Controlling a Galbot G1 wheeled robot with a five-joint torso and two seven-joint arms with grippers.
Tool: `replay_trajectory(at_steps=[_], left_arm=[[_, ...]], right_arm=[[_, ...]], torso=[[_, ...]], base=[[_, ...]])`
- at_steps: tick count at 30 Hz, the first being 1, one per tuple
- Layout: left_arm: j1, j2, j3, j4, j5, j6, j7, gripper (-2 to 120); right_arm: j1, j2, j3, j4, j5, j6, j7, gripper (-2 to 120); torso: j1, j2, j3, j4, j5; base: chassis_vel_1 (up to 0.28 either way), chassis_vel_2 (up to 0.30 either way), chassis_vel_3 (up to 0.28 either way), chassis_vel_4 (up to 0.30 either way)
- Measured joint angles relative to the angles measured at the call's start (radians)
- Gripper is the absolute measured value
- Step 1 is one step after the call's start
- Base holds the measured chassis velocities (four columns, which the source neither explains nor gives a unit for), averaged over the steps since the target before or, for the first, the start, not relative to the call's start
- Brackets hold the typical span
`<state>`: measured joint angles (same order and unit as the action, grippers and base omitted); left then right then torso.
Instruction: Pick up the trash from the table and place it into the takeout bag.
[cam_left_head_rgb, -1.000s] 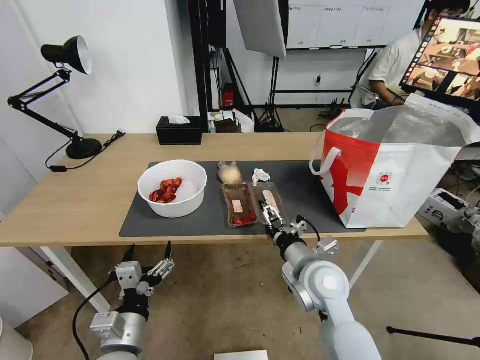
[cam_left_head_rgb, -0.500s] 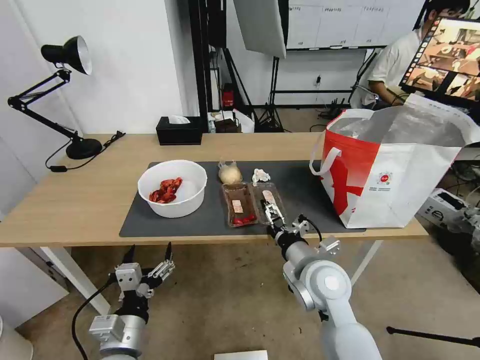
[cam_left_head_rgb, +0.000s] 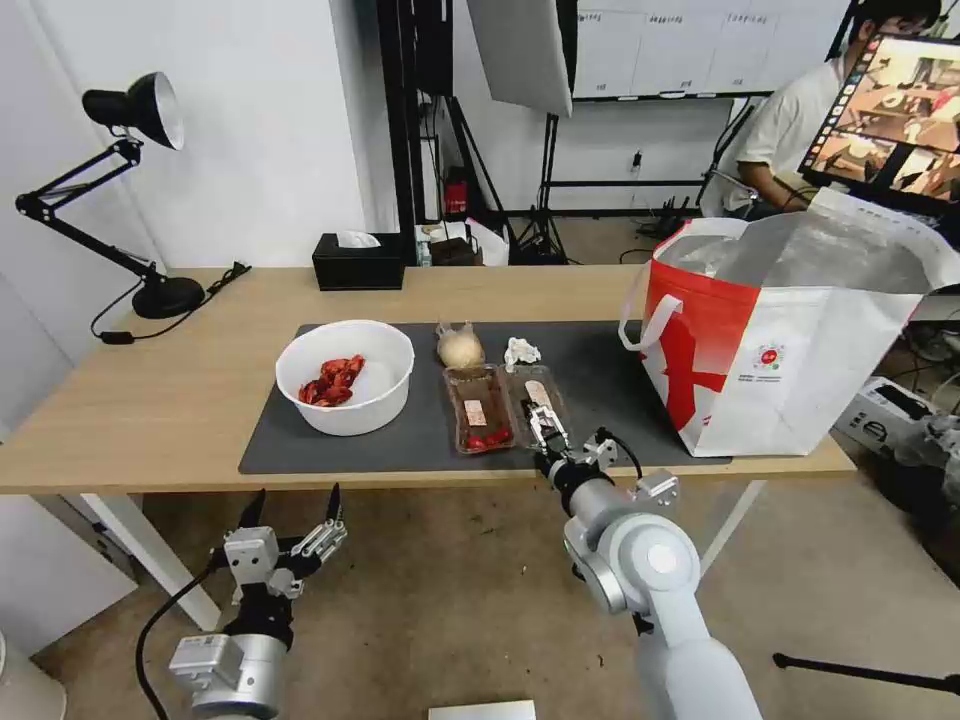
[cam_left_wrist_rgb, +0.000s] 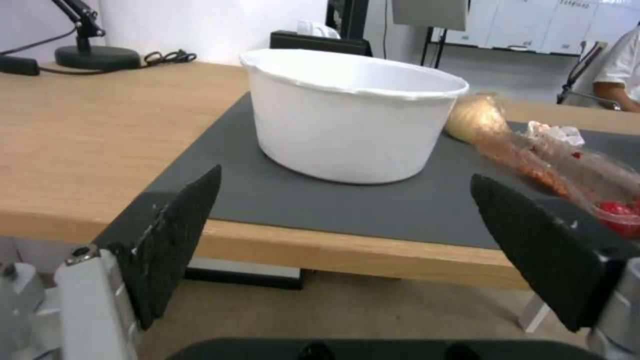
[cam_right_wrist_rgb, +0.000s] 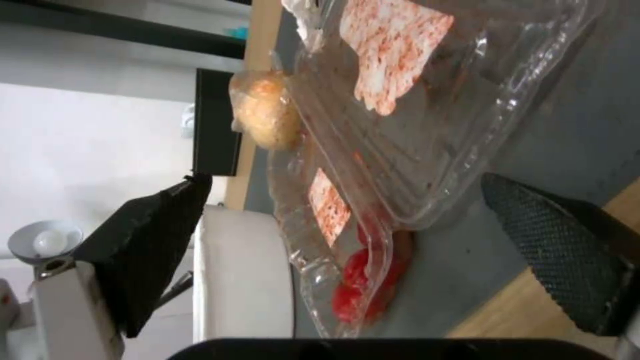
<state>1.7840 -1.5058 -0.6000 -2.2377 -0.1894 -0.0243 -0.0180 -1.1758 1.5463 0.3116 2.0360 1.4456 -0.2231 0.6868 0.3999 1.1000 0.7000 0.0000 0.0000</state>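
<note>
Right gripper (cam_left_head_rgb: 541, 424), jaws wide, hovers over the near end of a flimsy clear tray (cam_left_head_rgb: 538, 398); a shallow grip could spill scraps.

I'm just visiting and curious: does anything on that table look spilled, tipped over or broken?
Nothing stands out. The bowl sits upright, both clear trays lie flat on the mat, and the takeout bag stands open. The right gripper is open at one tray.
</note>
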Motion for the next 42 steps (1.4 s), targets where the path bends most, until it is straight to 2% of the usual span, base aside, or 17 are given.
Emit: replay_trajectory(at_steps=[27,39,42], left_arm=[[-0.015,0.020,0.004,0.018,-0.002,0.002,0.001,100],[-0.029,0.029,0.002,0.040,-0.012,0.002,0.001,100],[-0.033,0.030,0.003,0.050,-0.012,0.002,0.000,100]], right_arm=[[0.097,0.023,-0.003,-0.059,0.018,-0.016,0.108,100],[0.131,0.024,0.000,-0.093,0.015,-0.017,0.103,100],[0.131,0.024,-0.001,-0.096,0.003,-0.017,0.074,100]], torso=[[0.000,0.000,0.000,-0.0001,-0.0001],[0.000,0.000,0.000,0.0000,0.0000],[0.000,0.000,0.000,0.0000,0.0000]], base=[[0.000,0.000,0.000,0.000],[0.000,0.000,0.000,0.000],[0.000,0.000,0.000,0.000]])
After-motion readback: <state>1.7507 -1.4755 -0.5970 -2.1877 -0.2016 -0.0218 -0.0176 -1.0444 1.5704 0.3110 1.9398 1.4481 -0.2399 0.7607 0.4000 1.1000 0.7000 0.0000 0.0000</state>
